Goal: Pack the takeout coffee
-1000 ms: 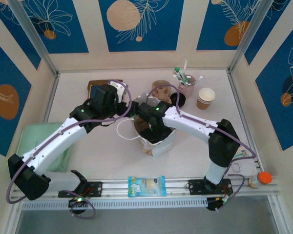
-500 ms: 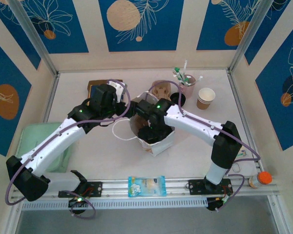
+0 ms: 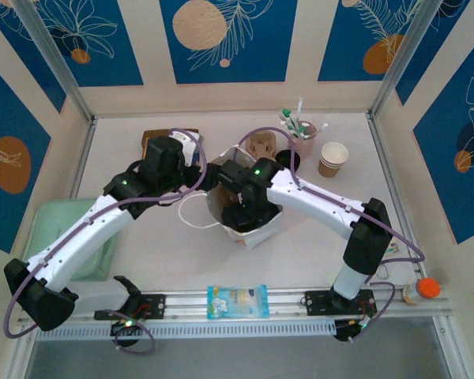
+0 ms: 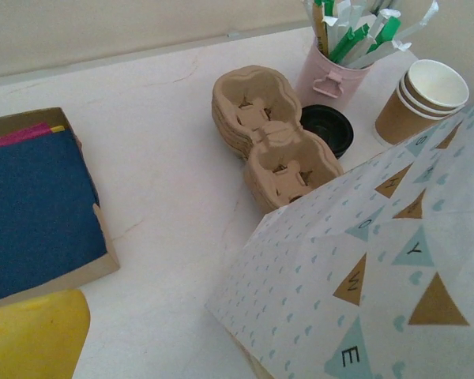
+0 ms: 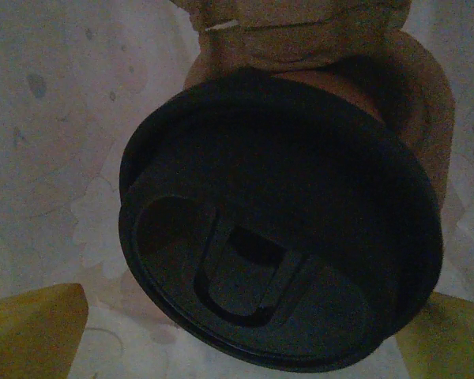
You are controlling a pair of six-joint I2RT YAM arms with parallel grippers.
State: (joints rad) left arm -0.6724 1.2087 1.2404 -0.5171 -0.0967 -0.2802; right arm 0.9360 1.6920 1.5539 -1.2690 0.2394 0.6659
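Note:
The takeout coffee (image 5: 276, 237) stands inside the white patterned paper bag (image 3: 261, 229), capped with a black lid and seen from above. Brown cardboard (image 5: 300, 35) wraps round it. My right gripper (image 5: 237, 343) reaches down into the bag (image 4: 363, 260), open, a yellow fingertip (image 5: 31, 332) on each side of the lid and clear of it. My left gripper (image 3: 199, 167) hangs open just behind the bag's back left edge, one yellow finger (image 4: 31, 335) showing, nothing in it.
Behind the bag lie stacked cardboard cup carriers (image 4: 272, 134), black lids (image 4: 328, 130), a pink cup of stirrers (image 4: 336, 75) and a nested stack of brown cups (image 4: 419, 99). A napkin box (image 4: 31, 213) sits back left. A green tray (image 3: 63, 233) lies left, a snack packet (image 3: 237, 300) near the front.
My left arm has drawn back a little from the bag and its jaws finished opening. The right arm has risen slightly, its gripper still down in the bag.

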